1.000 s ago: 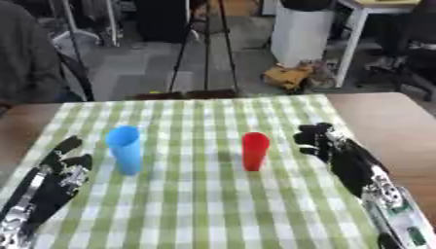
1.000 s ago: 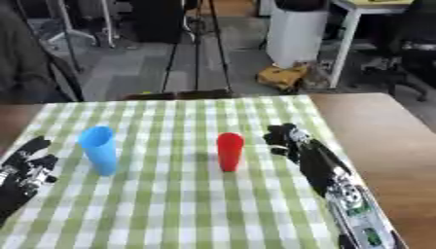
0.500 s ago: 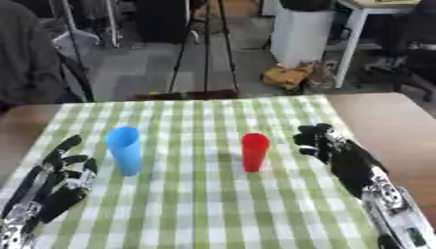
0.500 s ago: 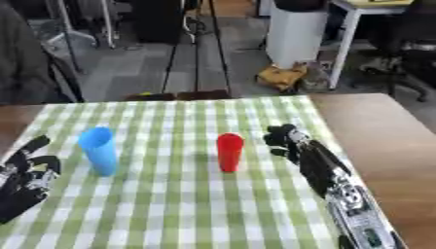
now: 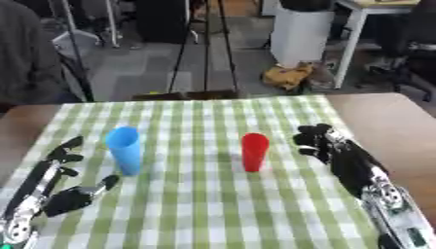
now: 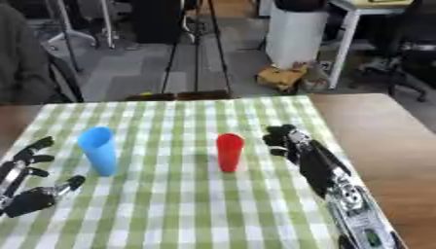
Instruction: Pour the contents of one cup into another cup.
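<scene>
Since 1 s ago: left robot hand (image 5: pixel 53 187) has turned and sunk slightly, thumb swinging out toward the blue cup (image 5: pixel 124 150); right robot hand (image 5: pixel 328 146) and both cups have barely shifted.

Blue cup and red cup (image 5: pixel 254 151) both stand upright on the green-checked cloth (image 5: pixel 204 209) over the desk (image 5: pixel 400 131), well apart from each other, blue on robot's left, red nearer centre-right. Long axes vertical, mouths up. Contents not visible in either.

Key relation: red cup sits just to the left of the right robot hand, roughly level w/ its fingertips, a clear gap between, no contact. Blue cup sits just up and right of the left robot hand, near its fingertips, also not touching. So each hand has its own nearer cup; right to red, left to blue.

Left robot hand: fingers spread and fairly straight, thumb out, holding nothing. Right robot hand: fingers bent at the tips, holding nothing; open-ish, side-on to red cup.

Judgement: a grasp is the step pending; nothing lifted, pour not begun. Right hand needs a short sideways move left to wrap the red cup.
</scene>
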Robot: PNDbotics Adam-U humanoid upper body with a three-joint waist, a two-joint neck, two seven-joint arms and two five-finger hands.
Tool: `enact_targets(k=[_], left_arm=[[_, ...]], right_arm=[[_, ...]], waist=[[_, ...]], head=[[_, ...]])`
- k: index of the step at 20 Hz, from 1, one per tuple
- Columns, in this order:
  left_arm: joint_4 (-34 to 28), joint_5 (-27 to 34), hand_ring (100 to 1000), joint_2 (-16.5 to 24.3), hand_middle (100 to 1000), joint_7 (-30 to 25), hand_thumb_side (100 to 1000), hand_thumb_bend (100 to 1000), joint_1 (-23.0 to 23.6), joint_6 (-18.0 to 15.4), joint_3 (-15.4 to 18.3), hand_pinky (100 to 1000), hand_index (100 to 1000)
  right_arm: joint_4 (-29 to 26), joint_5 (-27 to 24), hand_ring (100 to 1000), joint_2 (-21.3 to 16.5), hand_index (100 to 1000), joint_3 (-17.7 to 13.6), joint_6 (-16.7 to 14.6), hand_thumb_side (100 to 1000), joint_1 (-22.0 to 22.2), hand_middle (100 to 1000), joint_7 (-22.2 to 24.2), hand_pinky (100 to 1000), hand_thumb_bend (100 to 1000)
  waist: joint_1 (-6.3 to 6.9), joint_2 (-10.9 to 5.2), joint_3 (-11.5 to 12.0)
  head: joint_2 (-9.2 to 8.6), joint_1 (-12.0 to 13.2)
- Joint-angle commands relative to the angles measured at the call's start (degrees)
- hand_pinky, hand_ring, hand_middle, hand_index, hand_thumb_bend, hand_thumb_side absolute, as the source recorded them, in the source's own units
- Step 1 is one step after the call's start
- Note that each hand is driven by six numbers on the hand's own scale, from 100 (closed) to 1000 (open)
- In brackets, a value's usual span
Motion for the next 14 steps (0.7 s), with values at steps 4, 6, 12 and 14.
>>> enact_targets(k=[4,6,12,14], left_arm=[[8.7,-3.7,829,-1.3,919,6.0,462,723,-5.2,-1.3,0.7,688,1000],[11.5,-4.1,827,-2.2,919,7.0,467,720,-6.7,-2.0,0.5,685,1000],[18.1,-4.6,824,-4.8,917,9.4,468,685,-10.4,-4.4,0.8,680,1000],[19.4,-4.8,823,-5.5,914,10.2,467,684,-11.3,-4.9,1.2,679,1000]], right_arm=[[-0.5,-0.1,875,-0.8,874,-0.3,0.0,985,-0.6,761,0.3,876,100],[-0.4,-0.1,875,-0.7,874,-0.3,0.0,986,-0.6,761,0.3,876,100],[-0.4,-0.1,875,-0.6,874,-0.2,0.0,987,-0.6,761,0.4,876,100],[-0.4,-0.1,875,-0.5,874,-0.2,0.0,987,-0.7,761,0.4,876,100]], waist=[[-0.06,-0.78,-0.2],[-0.11,-0.78,-0.3],[-0.27,-0.61,-0.7],[-0.34,-0.53,-0.8]], head=[[-0.29,-0.1],[-0.25,0.0],[-0.22,0.1],[-0.26,0.2]])
